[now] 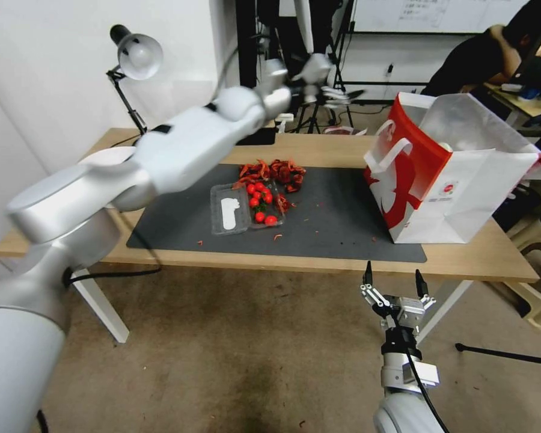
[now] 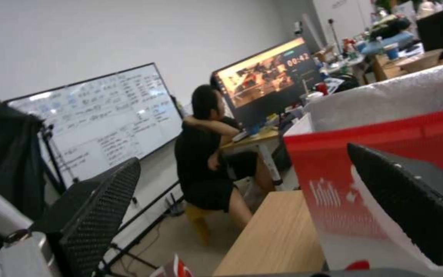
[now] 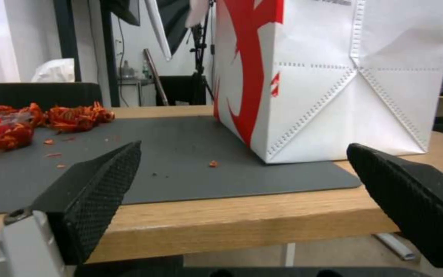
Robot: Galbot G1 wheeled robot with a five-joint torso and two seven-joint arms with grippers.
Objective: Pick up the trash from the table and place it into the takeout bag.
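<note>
The left gripper (image 1: pixel 336 93), fingers spread and empty, hovers at ten o'clock of the takeout bag (image 1: pixel 448 180). Next, lower it squarely over the red shells (image 1: pixel 273 171) before closing. The right gripper (image 1: pixel 394 282) waits spread in front of the table (image 1: pixel 318 261) edge.

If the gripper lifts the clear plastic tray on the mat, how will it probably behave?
The clear tray looks thin, so it would probably flex or crackle when squeezed. It seems light. The small red round pieces in its open half would likely roll out if it tilts.
</note>
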